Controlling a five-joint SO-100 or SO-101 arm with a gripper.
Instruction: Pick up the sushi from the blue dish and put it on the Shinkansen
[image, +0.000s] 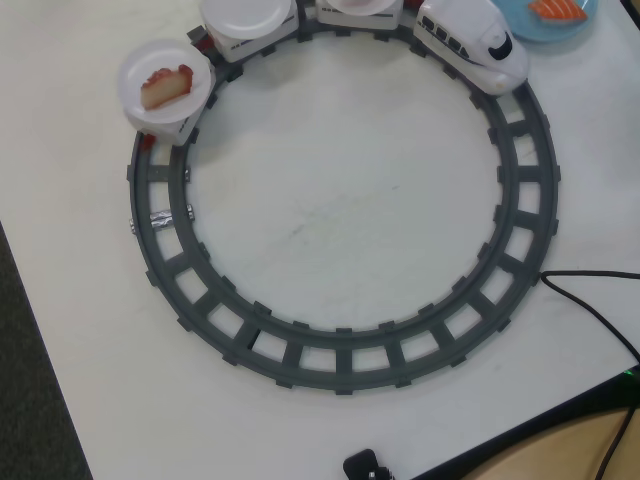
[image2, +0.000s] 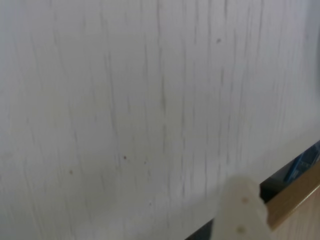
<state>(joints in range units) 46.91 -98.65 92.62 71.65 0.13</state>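
The sushi (image: 558, 10), orange with pale stripes, lies on the blue dish (image: 530, 26) at the top right corner of the overhead view, partly cut off by the frame edge. The white Shinkansen (image: 475, 42) stands on the track just left of the dish, its nose pointing down-right. Behind it come cars topped with white plates (image: 248, 15). The last plate (image: 150, 72) carries a tan-and-red piece (image: 167, 86). My gripper does not show in the overhead view. In the wrist view only one pale finger (image2: 241, 209) shows, over bare white table near its edge.
A grey ring of toy track (image: 340, 356) fills the middle of the white table (image: 340, 200). A black cable (image: 590, 300) runs off at the right. A small black part (image: 365, 466) sits at the bottom edge. The table edge (image2: 287, 192) crosses the wrist view's lower right.
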